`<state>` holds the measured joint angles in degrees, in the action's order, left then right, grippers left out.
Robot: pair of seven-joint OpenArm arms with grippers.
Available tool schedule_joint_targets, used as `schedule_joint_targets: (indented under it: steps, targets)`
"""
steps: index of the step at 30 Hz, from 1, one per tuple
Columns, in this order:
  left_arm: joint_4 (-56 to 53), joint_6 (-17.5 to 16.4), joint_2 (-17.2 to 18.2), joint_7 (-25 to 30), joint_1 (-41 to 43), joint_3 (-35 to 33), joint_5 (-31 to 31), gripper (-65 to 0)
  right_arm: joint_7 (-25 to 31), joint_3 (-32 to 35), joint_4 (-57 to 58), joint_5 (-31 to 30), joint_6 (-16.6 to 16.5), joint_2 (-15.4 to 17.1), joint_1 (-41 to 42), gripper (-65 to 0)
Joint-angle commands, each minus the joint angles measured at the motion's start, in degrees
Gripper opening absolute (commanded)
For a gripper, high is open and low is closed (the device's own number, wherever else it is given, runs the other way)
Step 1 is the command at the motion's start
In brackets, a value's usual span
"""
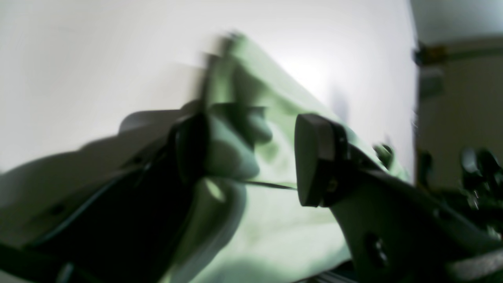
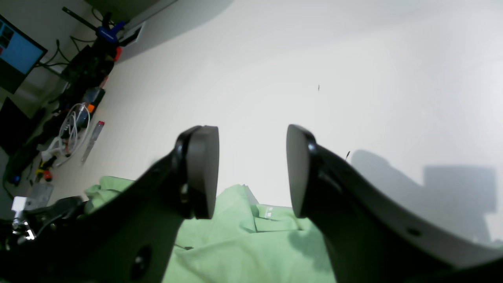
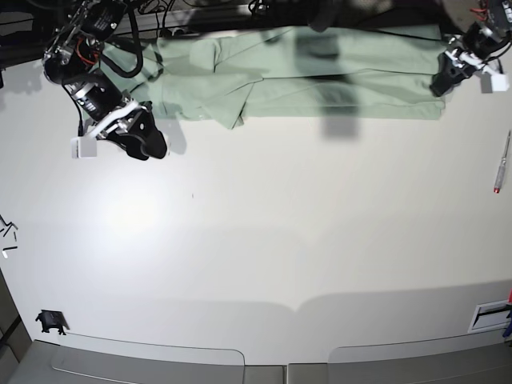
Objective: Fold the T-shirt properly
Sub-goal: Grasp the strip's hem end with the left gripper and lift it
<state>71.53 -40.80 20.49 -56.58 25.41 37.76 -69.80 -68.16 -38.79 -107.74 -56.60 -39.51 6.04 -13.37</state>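
The T-shirt (image 3: 320,72) lies spread along the far edge of the white table, pale mint green, with a folded flap near its left end. My left gripper (image 3: 442,82) is at the shirt's right end. In the blurred left wrist view its jaws (image 1: 251,153) stand apart, with a bunch of the shirt (image 1: 271,220) against the left finger and cloth between them. My right gripper (image 3: 148,144) is open and empty over bare table just in front of the shirt's left end. In the right wrist view (image 2: 251,169) the shirt (image 2: 251,243) lies below its fingers.
A pen (image 3: 502,164) lies near the table's right edge. Cables and tools (image 2: 74,125) and a monitor (image 2: 15,51) crowd the area beyond the shirt's right end. A small black item (image 3: 50,322) sits at the table's front left corner.
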Motion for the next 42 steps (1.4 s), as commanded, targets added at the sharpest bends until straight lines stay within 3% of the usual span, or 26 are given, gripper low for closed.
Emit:
schedule_joint_targets:
  steps: [1, 7, 9, 12, 15, 19, 23, 30, 35, 42]
  targets:
    - [0.13, 0.80, 0.33, -2.56, 1.14, -1.97, 2.64, -31.5, 1.22, -0.20, -1.05, -1.38, -0.49, 0.61, 0.35, -38.9]
    - [0.13, 0.80, 0.35, -3.56, 1.42, -6.32, 2.64, -31.6, 1.09, -0.20, -1.05, -0.35, -0.49, 0.61, 0.33, -38.9]
    - [0.13, 0.80, 0.42, -3.52, 1.42, -6.21, 2.64, -34.7, 1.11, -0.20, -1.05, -0.37, -0.49, 0.61, 0.35, -38.9]
    - [0.17, 0.80, 0.48, -3.13, 1.40, -6.21, 2.62, -46.8, 1.11, -0.20, -1.05, -0.35, -0.49, 0.61, 0.35, -38.9]
    - [0.17, 0.80, 0.48, -0.33, 1.25, -6.21, 2.60, -65.0, 1.14, -0.20, -1.05, -0.11, -0.49, 0.59, 0.35, -38.9]
    - [2.69, 0.80, 0.33, 2.14, 1.09, -6.21, -0.92, -65.0, 2.12, -0.22, -1.05, 4.11, -0.49, 0.59, 0.33, -39.0]
    - [10.64, 0.80, -1.49, -3.63, 1.14, -6.21, -6.08, -65.0, 4.74, -0.22, -0.98, 11.28, -0.49, 0.61, 0.33, -39.0]
    - [25.55, 0.80, -6.05, -12.48, 1.40, -9.57, -15.20, -65.0, 9.88, -0.22, -0.98, 23.39, 6.14, 1.42, 0.33, -39.0]
    - [27.82, 0.80, -6.56, -11.85, 0.63, -20.52, -15.08, -65.0, 10.80, -0.26, -0.98, 27.12, 7.65, 4.31, 0.33, -39.0]
    - [27.82, 0.80, -10.23, -2.16, -2.86, -35.74, 0.50, -65.0, 11.19, -0.26, -0.83, 28.57, 8.35, 6.67, 0.33, -39.0]
